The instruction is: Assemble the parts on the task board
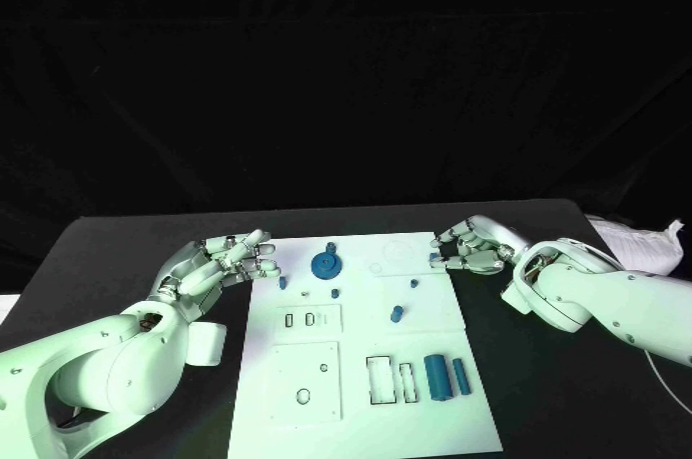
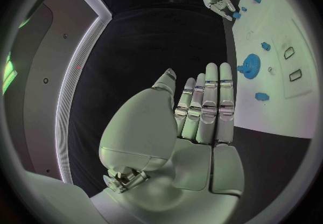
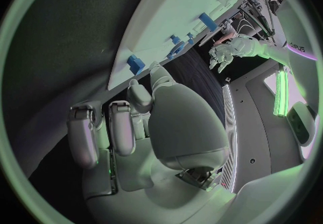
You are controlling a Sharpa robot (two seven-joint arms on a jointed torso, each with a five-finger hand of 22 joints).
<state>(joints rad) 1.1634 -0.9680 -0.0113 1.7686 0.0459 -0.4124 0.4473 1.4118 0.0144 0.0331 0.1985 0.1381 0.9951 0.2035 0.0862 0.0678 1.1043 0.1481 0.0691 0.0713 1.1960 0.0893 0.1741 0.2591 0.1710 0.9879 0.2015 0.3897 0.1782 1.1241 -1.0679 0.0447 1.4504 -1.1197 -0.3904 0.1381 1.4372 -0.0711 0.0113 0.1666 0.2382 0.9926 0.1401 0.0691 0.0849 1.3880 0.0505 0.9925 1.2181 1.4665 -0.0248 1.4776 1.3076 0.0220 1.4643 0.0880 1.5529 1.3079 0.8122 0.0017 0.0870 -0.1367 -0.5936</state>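
Observation:
The white task board (image 1: 361, 434) lies mid-table. A blue gear (image 1: 329, 266) stands near its far left, a blue peg (image 1: 397, 312) at its middle, and two long blue blocks (image 1: 436, 379) lie near right. My left hand (image 1: 224, 259) hovers part open at the board's left edge, fingers straight (image 2: 205, 111), holding nothing, with the gear (image 2: 251, 65) just beyond them. My right hand (image 1: 473, 247) hovers at the far right corner with fingers curled (image 3: 121, 127). A small blue part (image 1: 434, 258) sits at its fingertips. Whether they pinch it is unclear.
Another small blue part (image 1: 283, 280) lies by the left hand's fingertips. The white block left of the board is part of my left wrist. Crumpled white material (image 1: 642, 241) lies at the far right edge. Rectangular slots (image 1: 384, 379) open beside the long blocks.

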